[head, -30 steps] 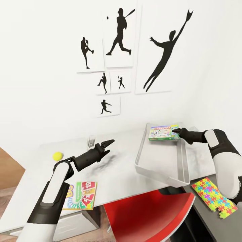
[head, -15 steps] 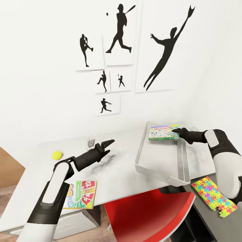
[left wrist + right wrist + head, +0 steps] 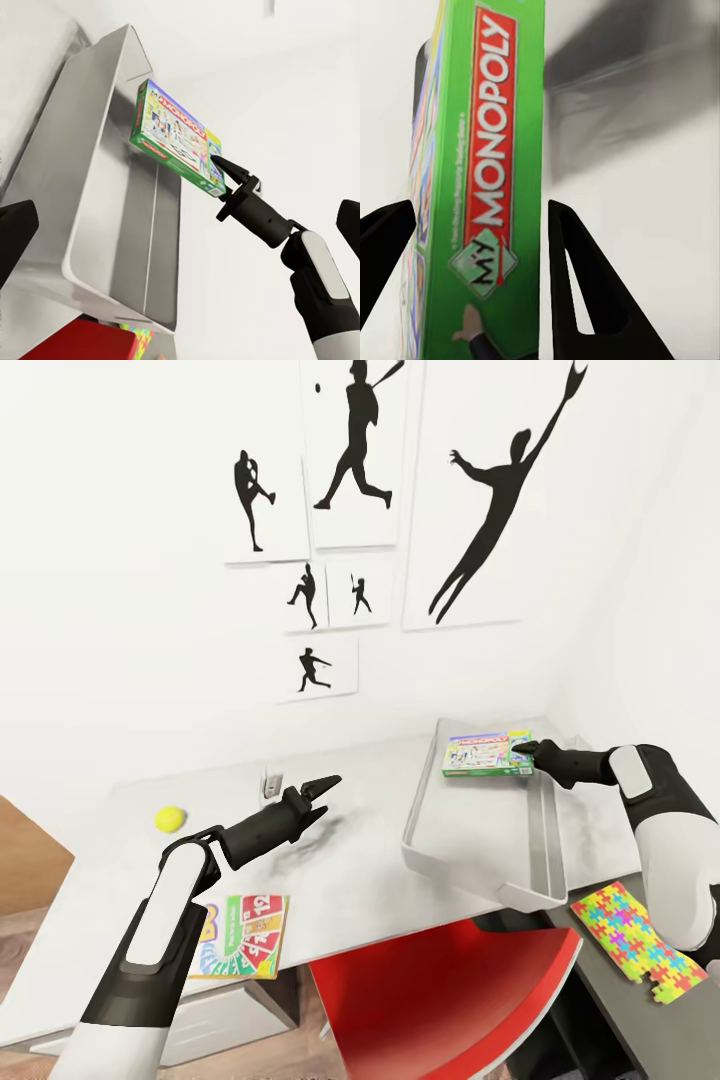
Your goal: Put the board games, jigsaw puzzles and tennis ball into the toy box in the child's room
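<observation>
Over toy box [image 3: 480, 840], right gripper [image 3: 527, 751] pinching one board game [image 3: 485, 754], left gripper [image 3: 322, 790] wide open, one tennis ball [image 3: 170, 819]

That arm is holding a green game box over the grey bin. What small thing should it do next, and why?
Probably lower the board game a little and then open the jaws. The right gripper grips the box by one edge, and the box hangs above the far end of the toy box, not resting on its floor. Letting go from lower down should lay it flat inside.
</observation>
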### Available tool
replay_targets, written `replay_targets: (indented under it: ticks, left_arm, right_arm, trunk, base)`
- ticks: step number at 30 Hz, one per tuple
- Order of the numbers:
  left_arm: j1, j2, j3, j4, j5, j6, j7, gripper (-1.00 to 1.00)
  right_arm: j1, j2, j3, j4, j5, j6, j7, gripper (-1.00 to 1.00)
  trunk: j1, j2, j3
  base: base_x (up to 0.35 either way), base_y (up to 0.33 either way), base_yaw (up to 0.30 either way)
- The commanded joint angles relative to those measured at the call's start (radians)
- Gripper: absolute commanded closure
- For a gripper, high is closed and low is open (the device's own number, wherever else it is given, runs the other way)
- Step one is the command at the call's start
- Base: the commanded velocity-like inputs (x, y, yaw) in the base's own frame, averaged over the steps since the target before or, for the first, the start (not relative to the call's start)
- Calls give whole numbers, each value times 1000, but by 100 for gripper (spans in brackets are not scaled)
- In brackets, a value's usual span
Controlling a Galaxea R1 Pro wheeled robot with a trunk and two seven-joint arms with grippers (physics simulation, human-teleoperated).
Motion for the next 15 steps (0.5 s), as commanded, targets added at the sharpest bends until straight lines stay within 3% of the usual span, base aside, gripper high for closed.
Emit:
replay_targets:
  ticks: [1, 15]
  left_arm:
    - [-1, 0, 1, -1, 9, 4, 7, -100]
    - [-13, -5, 1, 0, 8, 4, 16, -100]
  right_arm:
    - [-2, 0, -6, 0, 7, 5, 12, 100]
    - [-9, -2, -6, 0, 7, 6, 14, 100]
  trunk:
    - [1, -2, -3]
    - [1, -2, -25]
  base:
    - [0, 0, 0]
    - [0, 0, 0]
